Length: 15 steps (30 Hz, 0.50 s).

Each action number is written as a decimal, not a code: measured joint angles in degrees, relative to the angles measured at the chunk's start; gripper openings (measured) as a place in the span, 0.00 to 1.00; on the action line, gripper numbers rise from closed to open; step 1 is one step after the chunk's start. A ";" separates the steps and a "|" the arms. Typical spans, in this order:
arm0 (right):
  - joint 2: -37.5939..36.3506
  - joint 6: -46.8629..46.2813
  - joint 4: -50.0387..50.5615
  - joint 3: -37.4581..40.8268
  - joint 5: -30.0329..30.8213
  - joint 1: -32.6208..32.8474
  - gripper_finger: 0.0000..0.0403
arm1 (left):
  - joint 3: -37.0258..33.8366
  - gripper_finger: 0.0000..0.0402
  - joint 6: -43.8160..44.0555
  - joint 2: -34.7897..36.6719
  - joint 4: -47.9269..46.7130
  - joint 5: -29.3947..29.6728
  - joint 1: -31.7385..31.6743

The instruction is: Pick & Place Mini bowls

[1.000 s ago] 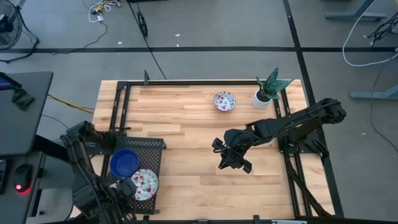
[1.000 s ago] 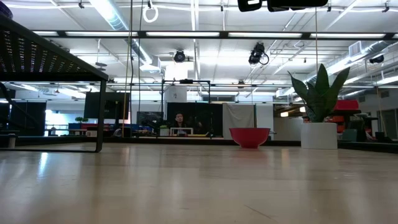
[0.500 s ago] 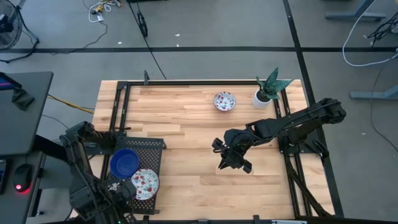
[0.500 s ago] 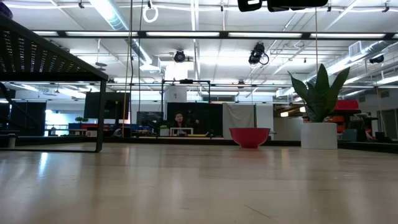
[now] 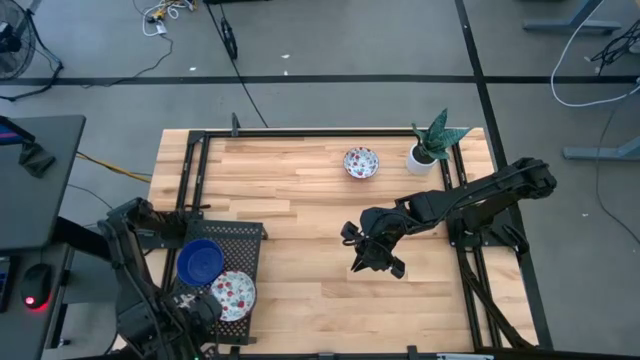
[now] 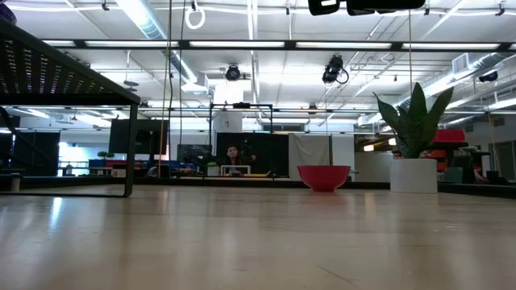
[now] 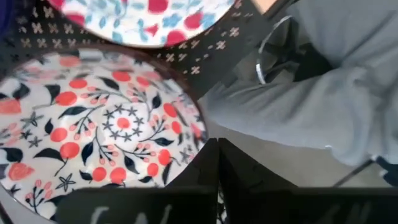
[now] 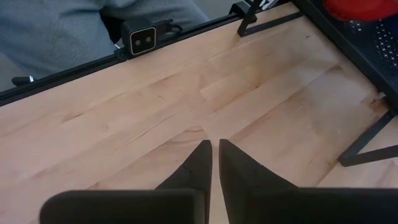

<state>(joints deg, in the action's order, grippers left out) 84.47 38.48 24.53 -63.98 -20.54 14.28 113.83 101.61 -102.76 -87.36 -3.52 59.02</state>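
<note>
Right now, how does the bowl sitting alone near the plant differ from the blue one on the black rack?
The lone bowl is white with a red-and-blue floral pattern; the blue bowl is solid cobalt. The lone bowl rests directly on the wooden table; the blue bowl sits on the black mesh rack, beside another patterned bowl. Both are round and upright.

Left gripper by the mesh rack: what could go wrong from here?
1. The left gripper is shut at the rim of a floral bowl on the black mesh rack; a thin rim pinch could slip.
2. A second floral bowl and the blue bowl sit close by, so lifting might nudge them.
</note>
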 joint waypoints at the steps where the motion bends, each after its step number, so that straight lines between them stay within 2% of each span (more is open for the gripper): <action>1: -0.01 -0.02 0.00 0.01 0.23 0.02 0.08 | 0.79 0.02 -0.10 0.03 -0.22 0.48 -0.03; 4: -0.89 -0.05 0.36 0.04 3.24 0.02 0.08 | 3.66 0.01 -0.32 0.04 -1.05 3.65 -0.53; 6: -2.04 -0.64 0.70 0.04 7.15 0.02 0.08 | 6.28 0.01 -1.83 0.04 -2.45 8.51 -0.69; 9: -4.03 -2.67 2.16 0.04 13.67 0.02 0.08 | 7.78 0.02 -11.32 0.26 -2.52 21.75 -2.46; 11: -5.22 -4.80 3.20 0.04 17.55 0.02 0.08 | 7.67 0.01 -20.16 0.12 -2.56 32.83 -4.00; 15: -6.48 -10.32 6.95 0.04 22.83 -0.38 0.07 | 7.69 0.01 -38.21 -0.26 -2.59 51.01 -9.96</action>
<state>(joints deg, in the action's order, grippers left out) 77.99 28.16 31.49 -63.94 2.29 13.90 121.51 63.40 -103.02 -89.95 47.48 49.07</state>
